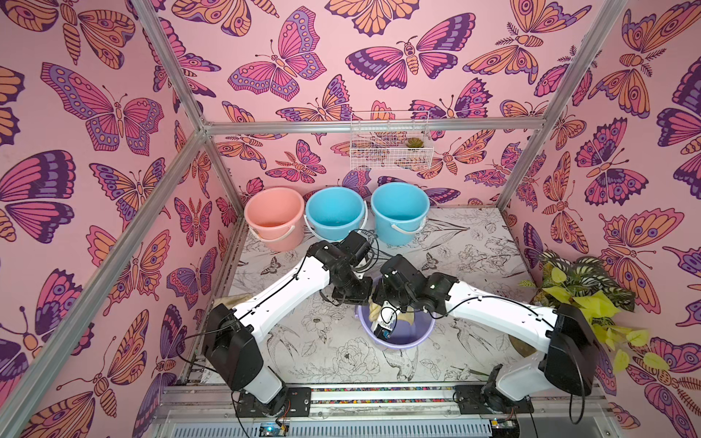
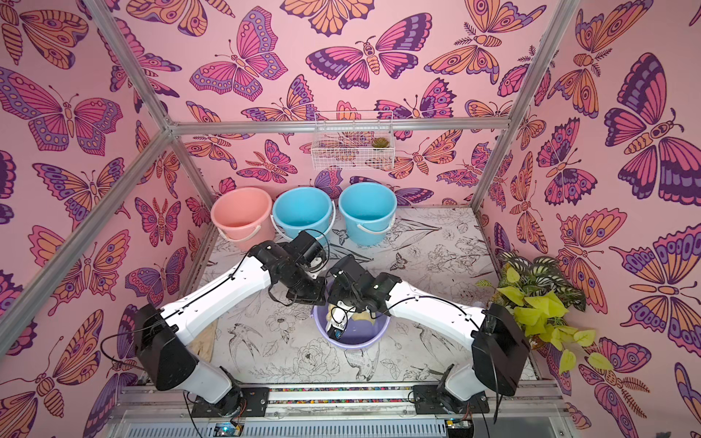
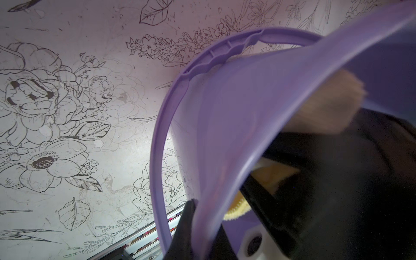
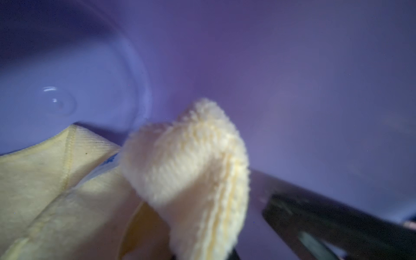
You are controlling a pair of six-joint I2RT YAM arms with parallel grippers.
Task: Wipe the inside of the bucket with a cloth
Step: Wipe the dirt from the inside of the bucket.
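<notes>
Inside the purple bucket (image 1: 411,333), my right gripper (image 1: 382,330) is clenching the cloth (image 4: 191,162), which is lying crosswise along the far wall, its folded end poking beyond the jaws. My left gripper (image 3: 202,227) is pinching the rim.

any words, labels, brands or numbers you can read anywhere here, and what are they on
No text can be read in any view.
blue label on the cloth inside the purple bucket: only a blurred sliver shows, unreadable.
Bucket walls in view: no print visible.
</notes>
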